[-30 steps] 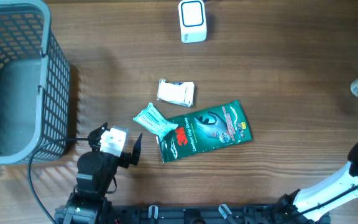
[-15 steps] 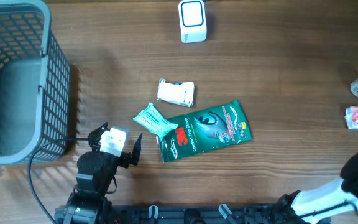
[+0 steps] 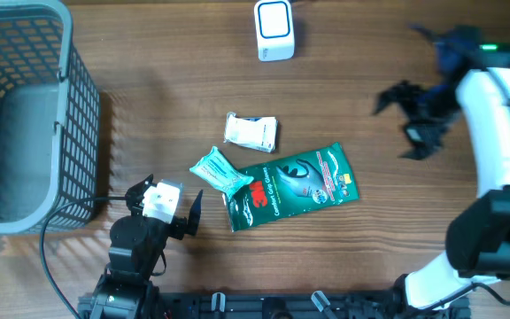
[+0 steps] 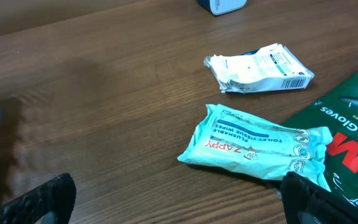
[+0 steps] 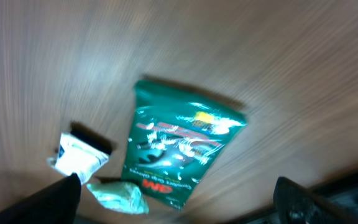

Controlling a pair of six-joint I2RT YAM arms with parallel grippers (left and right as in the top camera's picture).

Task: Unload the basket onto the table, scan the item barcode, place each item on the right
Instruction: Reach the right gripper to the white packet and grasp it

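Three items lie mid-table: a crumpled white packet, a teal wipes packet and a green 3M gloves pack. A white and blue scanner stands at the far edge. My left gripper rests open near the front, just left of the wipes packet, holding nothing. My right gripper hangs open above the table's right side, away from the items. The right wrist view is blurred and shows the gloves pack, the white packet and the wipes packet beyond that open gripper.
A grey mesh basket fills the far left corner. The right arm's white link runs along the right edge and covers that part of the table. In the left wrist view the white packet lies beyond the wipes, with the gloves pack at right.
The right arm has swung from the bottom right corner up over the table's right side. It now covers the green-topped item and the small red and white packet seen there. The left arm is still.
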